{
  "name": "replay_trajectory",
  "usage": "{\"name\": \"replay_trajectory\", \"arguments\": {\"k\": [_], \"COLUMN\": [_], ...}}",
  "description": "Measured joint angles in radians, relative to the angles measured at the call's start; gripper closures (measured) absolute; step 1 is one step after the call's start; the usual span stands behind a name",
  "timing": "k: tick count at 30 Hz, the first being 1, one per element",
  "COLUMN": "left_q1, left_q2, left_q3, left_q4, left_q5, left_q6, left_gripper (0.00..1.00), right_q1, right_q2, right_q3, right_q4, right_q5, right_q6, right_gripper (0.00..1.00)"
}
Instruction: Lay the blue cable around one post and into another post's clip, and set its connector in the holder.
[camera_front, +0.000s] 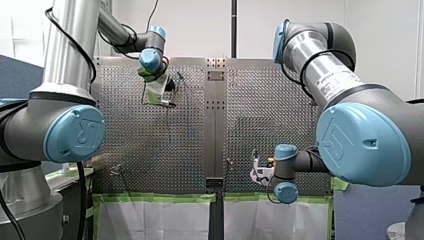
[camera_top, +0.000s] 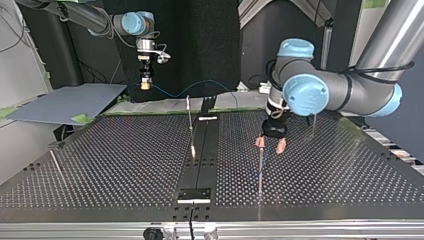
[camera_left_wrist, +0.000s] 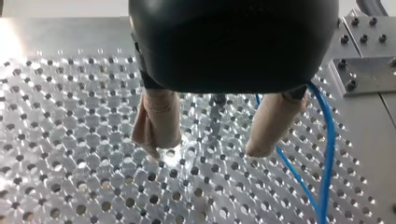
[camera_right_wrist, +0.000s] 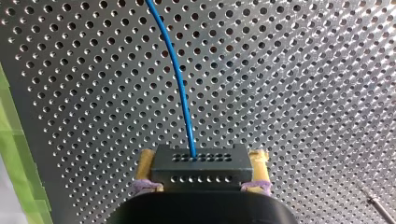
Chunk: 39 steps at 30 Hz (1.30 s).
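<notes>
Right gripper (camera_top: 145, 84), at the top view's left, is clamped on the black connector (camera_right_wrist: 201, 168) and holds it in the air past the table's (camera_top: 100, 165) far edge. Blue cable (camera_right_wrist: 180, 79) leaves the connector's face straight ahead of the fingers, then bends off. The connector's long axis lies across the fingers. In the top view the cable sags and arcs toward the view's right, behind the middle post (camera_top: 190, 125). Left gripper (camera_left_wrist: 210, 147) is further right, low over the table near another post (camera_top: 260, 170), beige pads wide apart and gripping nothing. The cable passes just beside one pad, outside the gap. Progress, as I read it: no post wrapped, no clip loaded, connector not yet in what looks like the holder (camera_top: 195, 194) on the centre strip, so all three steps are left.
</notes>
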Motion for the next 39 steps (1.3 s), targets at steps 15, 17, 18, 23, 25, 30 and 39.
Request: {"name": "replay_trajectory", "arguments": {"k": [15, 17, 18, 23, 25, 30, 39], "left_q1": [-0.015, -0.016, -0.017, -0.021, -0.022, -0.024, -0.034], "left_q2": [0.039, 0.049, 0.052, 0.059, 0.06, 0.075, 0.133], "left_q3": [-0.007, -0.008, -0.009, -0.034, -0.051, -0.09, -0.1], "left_q4": [-0.003, -0.005, -0.005, -0.004, -0.003, 0.003, 0.006], "left_q5": [-0.015, -0.016, -0.017, -0.018, -0.018, -0.019, -0.018], "left_q6": [0.026, 0.027, 0.028, 0.038, 0.046, 0.067, 0.074], "left_gripper": [0.0, 0.0, 0.0, 0.0, 0.0, 0.0, 0.0], "right_q1": [0.0, 0.0, 0.0, 0.0, 0.0, 0.0, 0.0], "right_q2": [0.0, 0.0, 0.0, 0.0, 0.0, 0.0, 0.0], "right_q3": [0.0, 0.0, 0.0, 0.0, 0.0, 0.0, 0.0], "right_q4": [0.002, 0.002, 0.002, 0.002, 0.002, 0.001, 0.002], "right_q5": [0.0, 0.001, 0.001, 0.001, 0.001, 0.0, 0.0], "right_q6": [0.0, 0.0, 0.0, 0.0, 0.0, 0.0, 0.001], "right_gripper": [0.88, 0.88, 0.88, 0.88, 0.88, 0.88, 0.88]}}
